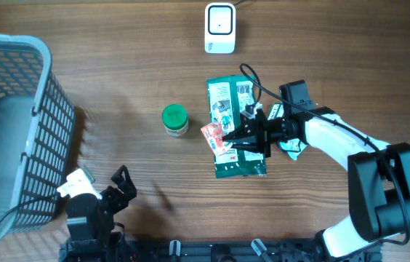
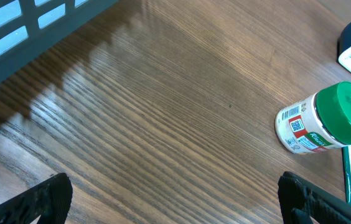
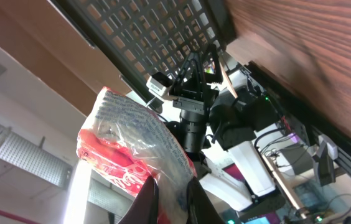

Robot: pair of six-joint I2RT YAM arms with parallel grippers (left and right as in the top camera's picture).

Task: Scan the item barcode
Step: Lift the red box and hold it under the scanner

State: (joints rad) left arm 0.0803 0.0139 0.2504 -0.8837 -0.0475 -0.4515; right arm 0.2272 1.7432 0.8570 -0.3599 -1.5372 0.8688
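Observation:
A small red and clear packet (image 1: 214, 138) is pinched at its edge by my right gripper (image 1: 232, 139), which is shut on it above the green pouches (image 1: 228, 102) in the middle of the table. From the right wrist, the packet (image 3: 129, 152) sticks up between the two dark fingers (image 3: 145, 202), its red print on the left and small text on the clear part. The white barcode scanner (image 1: 219, 28) stands at the far edge of the table. My left gripper (image 1: 121, 186) rests open near the front left, with nothing between its fingers (image 2: 45, 198).
A grey mesh basket (image 1: 16, 124) fills the left side. A green-lidded jar (image 1: 175, 120) stands left of the pouches, and the left wrist view shows the jar (image 2: 325, 121) at its right. Another small packet (image 1: 290, 148) lies under the right arm.

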